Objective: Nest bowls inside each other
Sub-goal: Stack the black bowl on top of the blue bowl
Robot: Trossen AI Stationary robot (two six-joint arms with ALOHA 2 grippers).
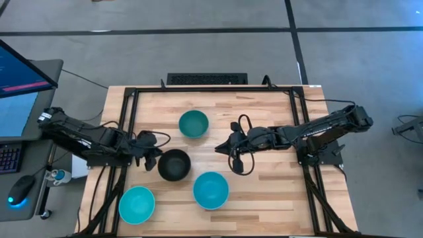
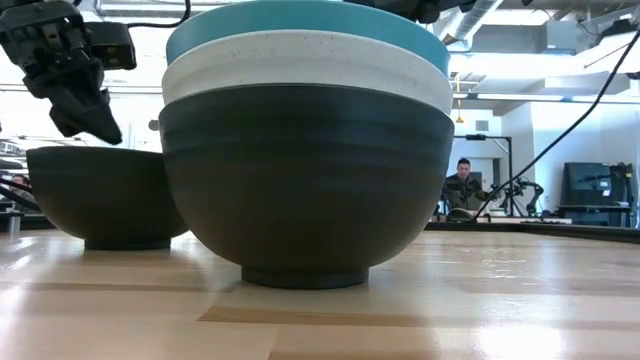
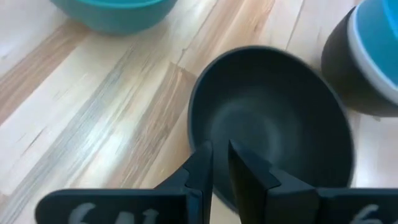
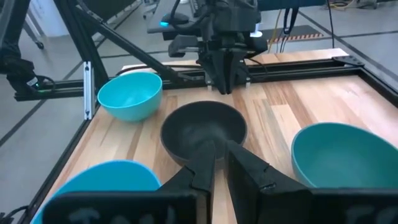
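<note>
Plain stacked bowls, no labels.

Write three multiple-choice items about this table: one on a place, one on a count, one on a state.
1. Which bowl is nearest the left gripper?
A. the teal-green bowl
B. the lone black bowl
C. the lone cyan bowl

2. How many bowls make up the stack?
A. two
B. four
C. three

3. How does the lone black bowl stand?
A. upright and empty
B. upside down
C. upright with a bowl inside

Answers:
1 B: in the high view the left gripper sits right beside this bowl, while the others lie farther off.
2 C: the low view shows black, white and cyan layers nested.
3 A: both wrist views look into its bare hollow.
</note>
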